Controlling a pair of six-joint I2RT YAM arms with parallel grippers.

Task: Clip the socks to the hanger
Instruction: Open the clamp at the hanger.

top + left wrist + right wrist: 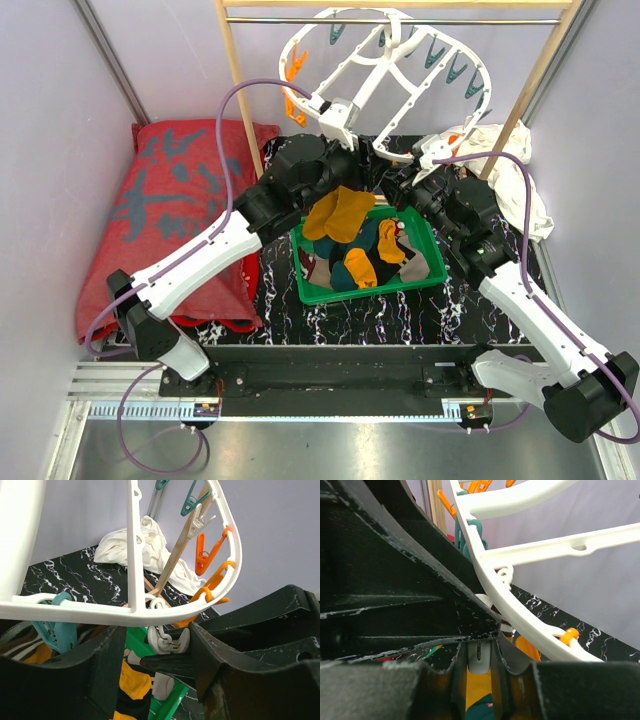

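left arm (200, 255) raised | left fingers (102, 675) apart | right arm (530, 300) raised | right fingers (520, 667) pinched

The hanger (385, 60) is smooth white plastic with a slight sheen, its pegs (296, 70) glossy orange and teal plastic. The socks (340, 213) are soft matt knit, in a shiny green plastic tray (400, 282). The tabletop (400, 315) looks like polished black marble, perhaps only printed film. At nine o'clock lies matt red cloth (170, 200); at twelve, a bare pale wood rack (240, 90)
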